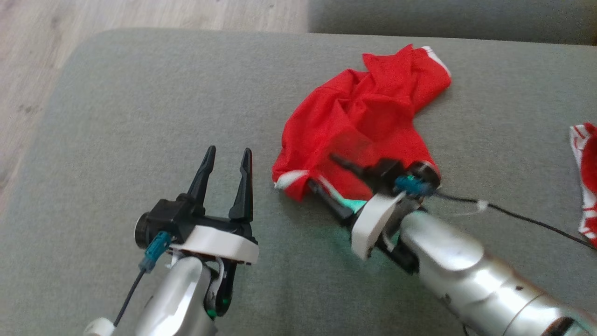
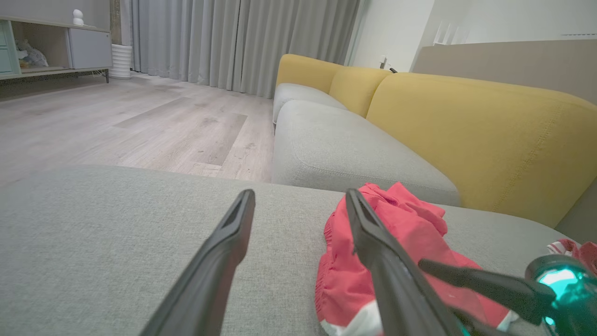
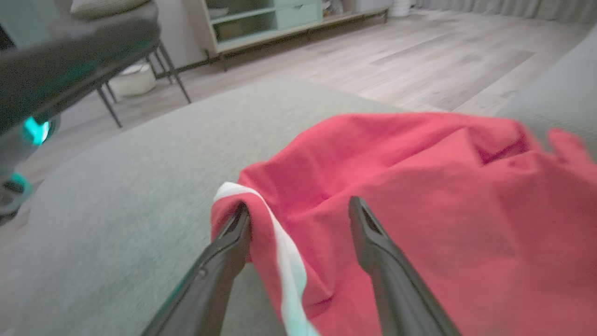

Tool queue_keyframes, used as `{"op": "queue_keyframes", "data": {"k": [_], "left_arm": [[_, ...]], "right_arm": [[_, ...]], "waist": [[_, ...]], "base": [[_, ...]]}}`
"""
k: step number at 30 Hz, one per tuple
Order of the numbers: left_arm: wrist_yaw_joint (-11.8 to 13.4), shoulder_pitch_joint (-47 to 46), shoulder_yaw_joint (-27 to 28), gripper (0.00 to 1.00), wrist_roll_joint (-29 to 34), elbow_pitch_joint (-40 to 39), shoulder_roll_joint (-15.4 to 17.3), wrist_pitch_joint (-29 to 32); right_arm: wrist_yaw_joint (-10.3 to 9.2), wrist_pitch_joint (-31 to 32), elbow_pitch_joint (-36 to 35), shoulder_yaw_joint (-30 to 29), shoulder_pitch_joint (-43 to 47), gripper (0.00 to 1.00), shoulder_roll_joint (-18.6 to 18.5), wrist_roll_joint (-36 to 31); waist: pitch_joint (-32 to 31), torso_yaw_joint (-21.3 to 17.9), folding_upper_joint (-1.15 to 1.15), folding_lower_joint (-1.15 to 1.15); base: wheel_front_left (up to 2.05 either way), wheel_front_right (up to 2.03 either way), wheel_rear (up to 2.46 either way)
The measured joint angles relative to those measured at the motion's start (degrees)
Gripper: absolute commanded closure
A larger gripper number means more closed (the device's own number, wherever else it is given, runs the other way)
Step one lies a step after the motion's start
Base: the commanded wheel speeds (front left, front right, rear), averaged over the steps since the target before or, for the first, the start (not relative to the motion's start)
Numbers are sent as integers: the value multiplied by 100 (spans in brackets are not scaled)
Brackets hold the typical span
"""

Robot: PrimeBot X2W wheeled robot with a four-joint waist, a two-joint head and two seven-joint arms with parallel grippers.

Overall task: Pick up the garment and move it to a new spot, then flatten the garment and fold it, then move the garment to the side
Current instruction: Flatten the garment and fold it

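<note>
Red garment (image 1: 359,121), crumpled in a loose heap on the grey cushion (image 1: 140,116), right at the fingertips of the right gripper (image 1: 322,170) and spreading away beyond them; off to the right of the left gripper (image 1: 229,154), near but apart from it. Right gripper: jaws spread wide, nothing clamped, with the white-striped hem (image 3: 284,252) lying against one finger (image 3: 224,252) and red cloth bulging up between the two. Left gripper: jaws wide apart as well, empty, poised over bare cushion. Looks thin, soft and very light, with no stiffness to speak of. Expect sagging and bunching wherever unsupported, and probably easy sliding over the cushion's weave rather than snagging. Not fragile, by the look of it; should tolerate a firm pinch. Judging by the folds, better taken by an edge than by the middle of the heap. Pinch the striped hem nearest the right fingertips, a single layer if possible. Avoid a thick wad, for fear of dragging hidden folds along and hampering the flattening. For spreading, take a second hold with the left gripper on the hem corner closest to it, then draw the two holds apart. Second red-and-white cloth (image 1: 585,177) well off to the right of the right arm; best left alone.
</note>
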Motion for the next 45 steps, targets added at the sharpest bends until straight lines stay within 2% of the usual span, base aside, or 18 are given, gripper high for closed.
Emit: {"op": "queue_keyframes", "data": {"k": [5, 10, 15, 18, 22, 29, 36, 45], "left_arm": [[0, 115, 59, 0, 1, -2, 1, 0], [-1, 204, 100, 0, 8, -9, 2, 0], [-3, 224, 143, 0, 51, -31, 2, 0], [-10, 242, 155, 0, 60, -37, 2, 0], [-54, 301, 168, 0, 73, -37, 2, 0], [-60, 308, 167, 0, 109, -34, 2, 0], [-56, 264, 64, 0, 96, -32, 2, 0], [-53, 150, 51, 0, 82, -32, 3, 0]], "right_arm": [[0, -21, -466, -1213, 104, 0, -192, -244], [0, -36, -861, -2902, 857, 0, -420, -858], [0, -36, -1311, -4465, 2021, 0, -216, -1494], [0, -36, -1507, -4936, 2578, 0, 22, -1845], [0, -36, -1733, -5171, 2909, 0, 312, -2083], [0, 33, -1813, -5279, 2862, 0, 375, -2317], [0, 398, -1392, -5141, 2603, 0, 419, -2371], [0, 531, -682, -5158, 2086, 0, 423, -2577]], "waist": [[-138, -201, 0, 0], [-267, -367, 0, 0], [-320, -491, 0, 0], [-300, -541, 0, 0], [-242, -586, 0, 0], [-148, -537, 0, 0], [15, -330, 0, 0], [217, -71, 0, 1]], "base": [[0, 0, 0], [0, 0, 0], [0, 0, 0], [0, 0, 0], [0, 0, 0], [0, 0, 0], [0, 0, 0], [0, 0, 0]]}}
